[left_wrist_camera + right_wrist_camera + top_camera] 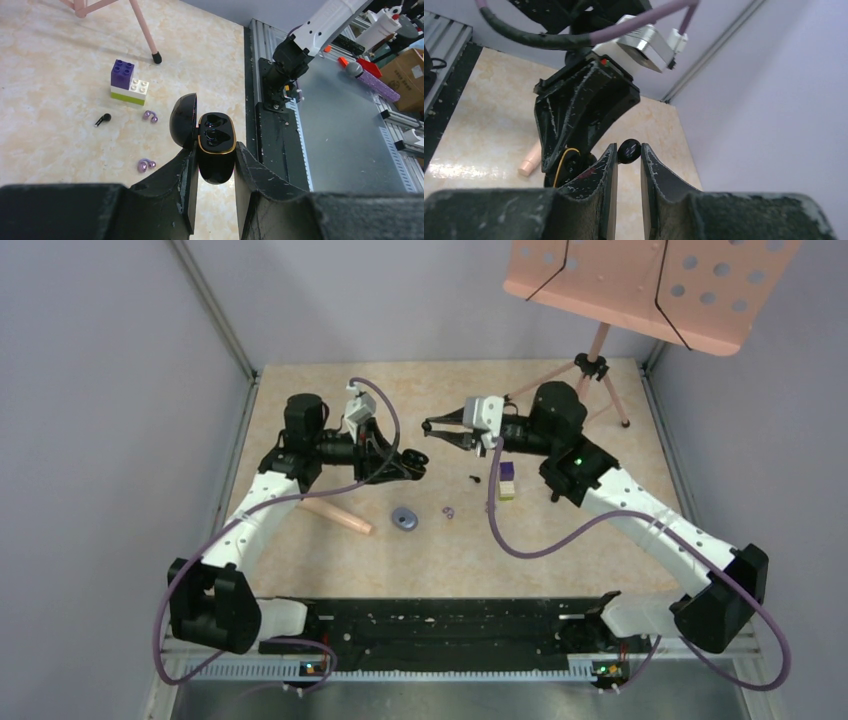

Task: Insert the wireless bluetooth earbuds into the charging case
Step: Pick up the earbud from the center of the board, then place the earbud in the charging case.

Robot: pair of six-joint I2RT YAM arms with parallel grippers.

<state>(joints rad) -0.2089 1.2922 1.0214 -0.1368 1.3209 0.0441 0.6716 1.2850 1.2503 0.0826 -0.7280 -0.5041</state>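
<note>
Right gripper (pixel 628 148) around black earbud (pixel 629 151), seemingly tight, near charging case (pixel 216 167).

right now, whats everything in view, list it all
table: 1, beige marbled, under everything
block: 1, purple, white and yellow-green, on the table
charging case: 1, black with gold rim, lid open, raised in mid-air
gripped black earbud: 1, black, raised beside the case
loose black earbud: 1, black, on the table near the block
purple earbuds: 2, pale purple, on the table, one beside the block
disc: 1, blue-grey, on the table
stick: 1, peach, lying left of the disc
tripod stand: 1, peach, far right corner
left gripper: 1, black, shut on the charging case
right gripper: 1, black, shut on the gripped black earbud
</note>
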